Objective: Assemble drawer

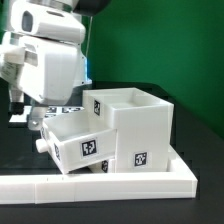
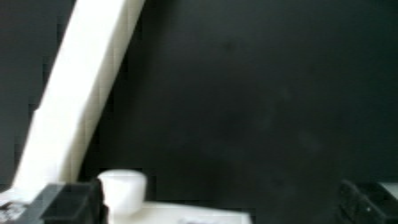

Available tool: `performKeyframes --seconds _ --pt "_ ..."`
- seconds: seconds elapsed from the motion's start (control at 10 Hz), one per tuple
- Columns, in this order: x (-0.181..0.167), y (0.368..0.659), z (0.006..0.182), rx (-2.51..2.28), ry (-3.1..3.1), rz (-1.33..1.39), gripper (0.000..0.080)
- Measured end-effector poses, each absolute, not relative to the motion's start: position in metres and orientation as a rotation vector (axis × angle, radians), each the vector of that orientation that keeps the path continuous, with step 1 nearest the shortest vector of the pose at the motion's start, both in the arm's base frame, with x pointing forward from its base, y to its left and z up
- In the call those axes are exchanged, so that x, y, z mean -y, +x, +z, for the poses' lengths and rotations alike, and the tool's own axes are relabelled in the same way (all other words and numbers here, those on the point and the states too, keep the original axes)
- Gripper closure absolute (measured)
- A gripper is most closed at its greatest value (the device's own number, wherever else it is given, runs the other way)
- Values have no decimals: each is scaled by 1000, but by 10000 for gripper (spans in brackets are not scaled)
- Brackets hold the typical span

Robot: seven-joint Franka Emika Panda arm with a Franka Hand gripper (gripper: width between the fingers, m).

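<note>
The big white box shell (image 1: 132,125) stands upright on the black table at the exterior view's right, with marker tags on its front. The smaller tray (image 1: 78,142) leans tilted against the shell's left side, its knob (image 1: 42,146) pointing to the exterior view's left. The arm's white housing (image 1: 50,60) hangs just above the tray and leaves a black fingertip in sight left of the tray. In the wrist view my gripper (image 2: 217,206) is open. Its dark fingers (image 2: 61,204) stand far apart, with the tray's knob (image 2: 121,189) and edge (image 2: 187,213) between them. I see no finger touching the tray.
The low white rail (image 1: 100,183) runs along the table's front, right below the shell and tray, and crosses the wrist view as a slanted bar (image 2: 84,90). The marker board (image 1: 66,108) lies behind the tray. A green wall stands at the back.
</note>
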State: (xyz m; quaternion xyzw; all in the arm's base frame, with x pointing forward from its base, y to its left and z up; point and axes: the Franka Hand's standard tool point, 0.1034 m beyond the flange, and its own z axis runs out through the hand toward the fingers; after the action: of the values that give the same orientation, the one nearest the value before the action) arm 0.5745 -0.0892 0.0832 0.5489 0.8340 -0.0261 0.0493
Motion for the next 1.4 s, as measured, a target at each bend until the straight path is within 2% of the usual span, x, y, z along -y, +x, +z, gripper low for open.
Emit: performKeyframes --seconds 0.3,0.8,1.4 --pt "109 576 83 -2620 1697 -66 150" --pt "87 576 69 -2636 1714 -62 150" --pt "87 570 57 -2639 1742 -73 150"
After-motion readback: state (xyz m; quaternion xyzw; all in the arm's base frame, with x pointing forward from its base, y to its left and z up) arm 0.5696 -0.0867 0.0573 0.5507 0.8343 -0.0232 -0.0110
